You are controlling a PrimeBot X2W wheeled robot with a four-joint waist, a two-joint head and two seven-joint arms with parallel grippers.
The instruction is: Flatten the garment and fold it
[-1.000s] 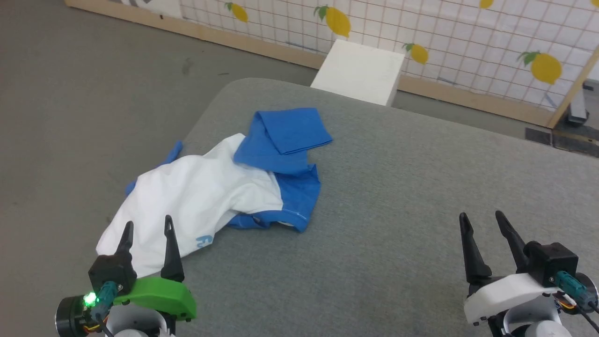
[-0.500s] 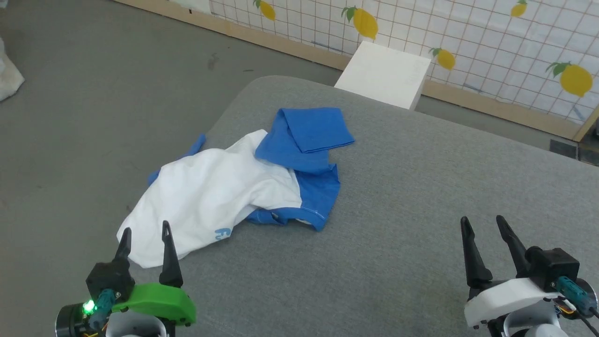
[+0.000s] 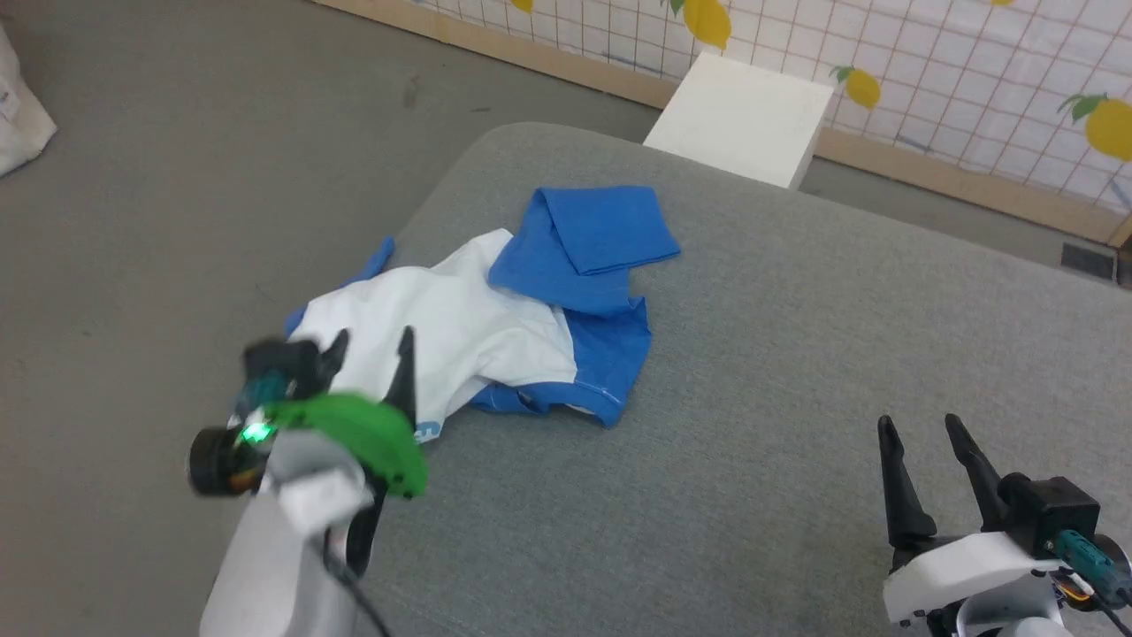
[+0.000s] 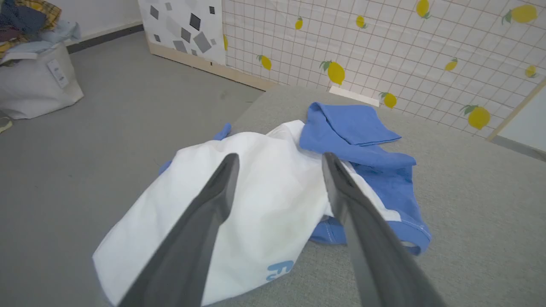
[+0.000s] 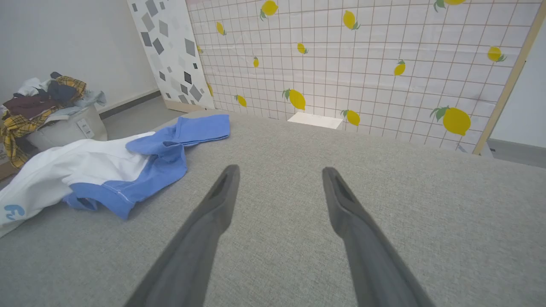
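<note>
The garment (image 3: pixel 460 327), white with royal-blue sleeves, lies crumpled at the left edge of the grey padded table (image 3: pixel 796 354), partly hanging over it. Light-blue lettering shows on its near hem (image 4: pixel 279 269). One blue sleeve (image 3: pixel 601 230) is folded back on top. My left gripper (image 3: pixel 371 341) hovers open above the white part, nothing between its fingers; the left wrist view shows the garment (image 4: pixel 256 204) under them. My right gripper (image 3: pixel 920 429) stands open over bare table at the lower right, far from the garment (image 5: pixel 106 170).
A white box (image 3: pixel 743 119) stands past the table's far edge, before a lemon-patterned wall (image 3: pixel 929 62). On the floor to the left sits a white laundry bag (image 4: pixel 36 81) full of clothes. Grey floor (image 3: pixel 177 177) lies left of the table.
My left arm has reached forward over the garment's white part. The right gripper has stayed put. The head camera has turned left, shifting the whole picture.
</note>
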